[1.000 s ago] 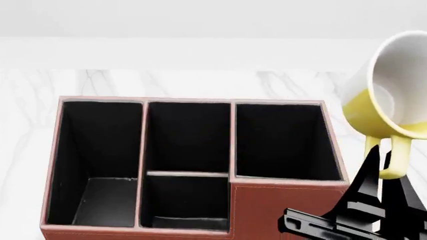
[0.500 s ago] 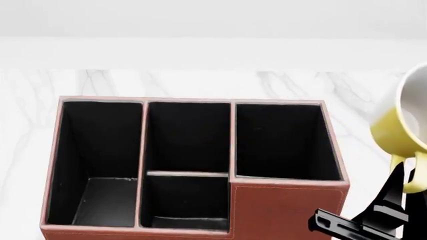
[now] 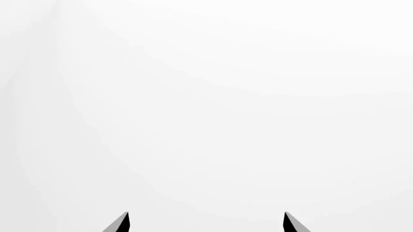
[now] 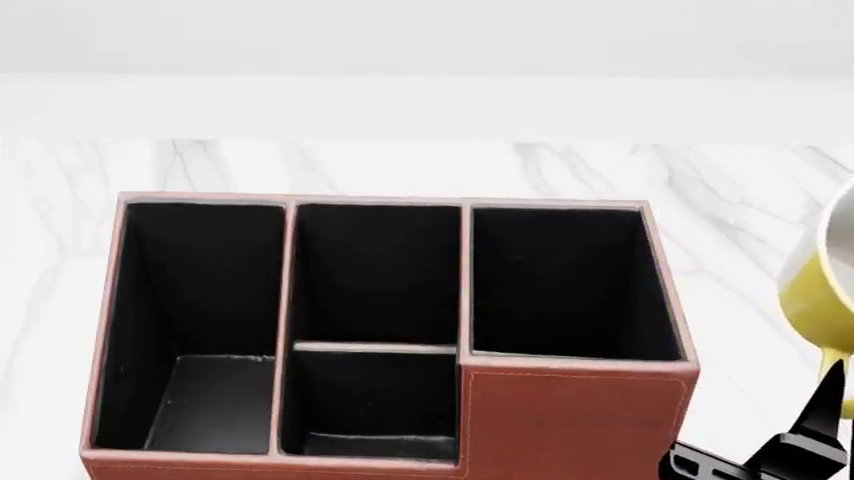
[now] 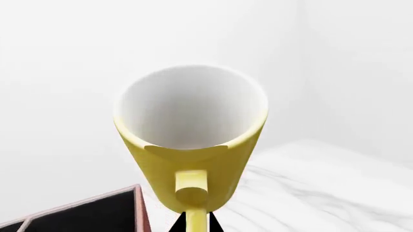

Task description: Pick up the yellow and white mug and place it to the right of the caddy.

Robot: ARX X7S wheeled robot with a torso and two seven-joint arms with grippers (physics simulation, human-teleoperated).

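We have the yellow and white mug [image 5: 191, 140] up in the air, held by its handle [image 5: 192, 192] in our right gripper [image 5: 193, 223], whose fingers are clamped on that loop. From the head view the mug [image 4: 821, 285] sits at the far right edge, tilted, to the right of the caddy [image 4: 574, 425] and above the marble table [image 4: 400, 165]. So the pick is done and the carry looks nearly done; what is left is lowering the mug onto the table beside the caddy's right wall and letting go. Our left gripper [image 3: 205, 223] holds nothing, its 2 fingertips [image 3: 121, 223] apart, facing blank white.
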